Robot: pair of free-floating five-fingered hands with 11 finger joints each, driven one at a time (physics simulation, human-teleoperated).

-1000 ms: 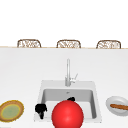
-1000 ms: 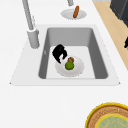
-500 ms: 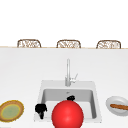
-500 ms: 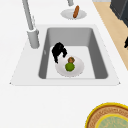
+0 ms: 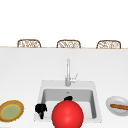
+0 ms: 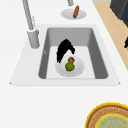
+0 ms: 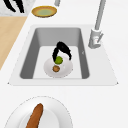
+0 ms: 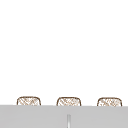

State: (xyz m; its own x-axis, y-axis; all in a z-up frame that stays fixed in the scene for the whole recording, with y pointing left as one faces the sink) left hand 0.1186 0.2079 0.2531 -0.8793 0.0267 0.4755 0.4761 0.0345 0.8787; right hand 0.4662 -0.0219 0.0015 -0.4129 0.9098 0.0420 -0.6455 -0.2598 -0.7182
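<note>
My right hand hangs low inside the sink, arched over a white plate on the basin floor. On the plate lie a green round fruit and a small brown item. In the right side view the right hand has its fingers spread either side of the green fruit, not closed on it. In the front view the right hand peeks above a large red ball. My left hand hovers at the sink's front left corner, fingers relaxed and holding nothing.
A tall faucet stands behind the basin. A yellow-rimmed plate lies on the counter to the left. A white plate with a sausage is on the right. Several woven chair backs line the far counter edge.
The right hand has shifted very slightly over the plate in the sink. The left hand and everything else stay put.
</note>
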